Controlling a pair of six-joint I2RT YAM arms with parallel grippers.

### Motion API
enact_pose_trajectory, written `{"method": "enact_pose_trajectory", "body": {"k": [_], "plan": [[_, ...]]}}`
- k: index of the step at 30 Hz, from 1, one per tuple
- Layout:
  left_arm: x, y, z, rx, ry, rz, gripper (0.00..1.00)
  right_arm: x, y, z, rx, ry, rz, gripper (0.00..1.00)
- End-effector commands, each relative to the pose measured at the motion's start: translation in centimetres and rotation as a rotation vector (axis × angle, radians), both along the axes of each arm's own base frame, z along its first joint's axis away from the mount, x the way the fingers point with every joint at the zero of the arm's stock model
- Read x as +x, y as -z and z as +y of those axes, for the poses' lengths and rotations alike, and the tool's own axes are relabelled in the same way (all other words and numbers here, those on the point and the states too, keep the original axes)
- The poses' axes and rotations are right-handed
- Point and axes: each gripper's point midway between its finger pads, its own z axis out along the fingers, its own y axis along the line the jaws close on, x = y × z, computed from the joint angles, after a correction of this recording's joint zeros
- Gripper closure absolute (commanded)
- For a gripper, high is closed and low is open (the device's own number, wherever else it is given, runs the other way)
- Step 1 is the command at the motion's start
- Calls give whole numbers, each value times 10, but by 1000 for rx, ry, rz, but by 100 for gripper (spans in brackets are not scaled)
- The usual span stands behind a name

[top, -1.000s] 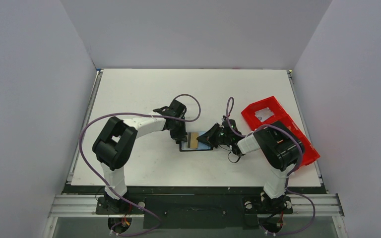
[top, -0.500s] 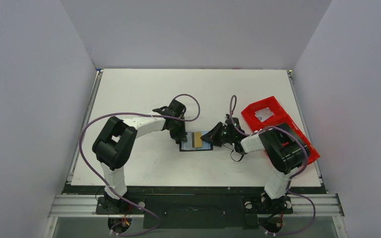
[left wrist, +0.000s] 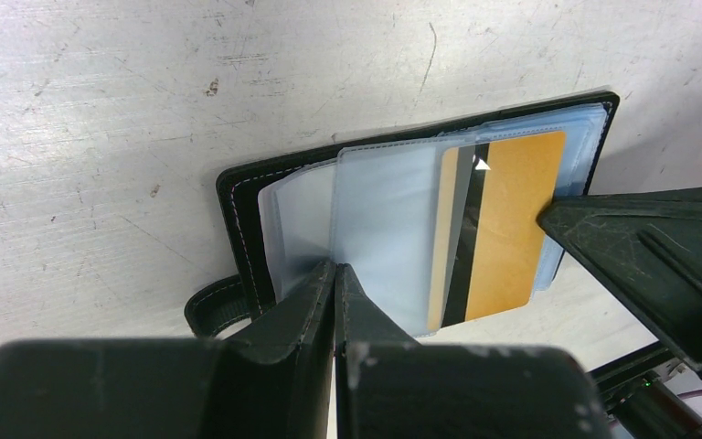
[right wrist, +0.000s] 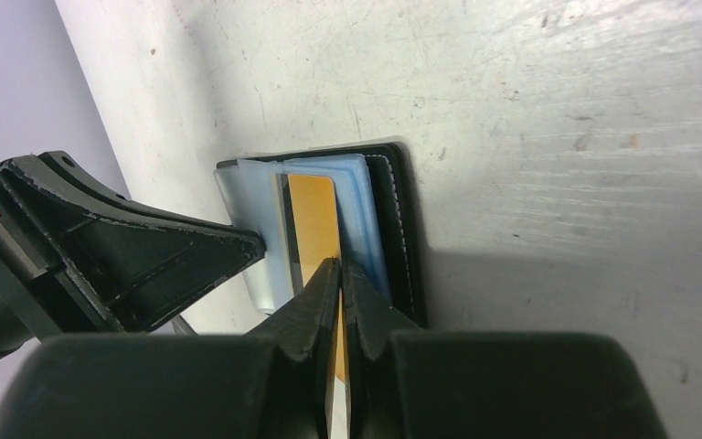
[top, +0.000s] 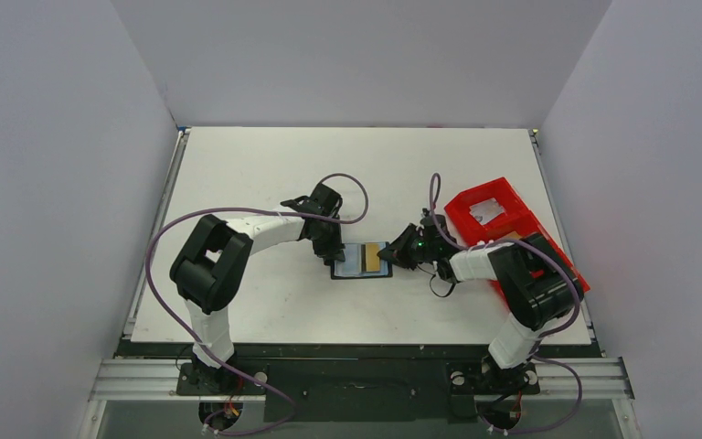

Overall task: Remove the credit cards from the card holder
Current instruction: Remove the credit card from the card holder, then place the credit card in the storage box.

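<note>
Left gripper [left wrist: 335,274], closed, is pressing its tips on the clear sleeves [left wrist: 384,229] of the holder [left wrist: 238,197], which is lying open mid-table; any pinch is hidden. Right gripper [right wrist: 340,270] is clamping the card [left wrist: 512,229], whose left end is lying under a sleeve. Right arm [top: 521,274] is covering part of the red tray [top: 489,197].

No legible text, brand, number or label appears in any view. The gold card [left wrist: 512,229] in the card holder [left wrist: 240,219] bears only a black stripe [left wrist: 466,238] and a small white triangular mark [left wrist: 482,165], without characters.
</note>
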Motion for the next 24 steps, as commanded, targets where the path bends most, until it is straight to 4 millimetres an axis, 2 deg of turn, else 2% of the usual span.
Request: {"method": "enact_pose_trajectory", "body": {"k": [1,6,12,18,21,24], "plan": [[-7,18,17,86,-2,37,100,6,-11,-11,-42,19,-46,100],[0,3,10,62,10,9,100,6,-22,-15,-54,17,-68,100],[13,-32,-3,10,31,-48,100,5,-30,-15,-52,14,-71,100],[19,-70,-16,-67,54,-94,83,6,-40,-15,-31,14,-83,100],[17,-81,-22,-119,67,-88,73,7,-49,-14,-19,15,-96,100],[14,-90,-28,-191,72,-68,70,8,-59,-13,-3,14,-106,100]]}}
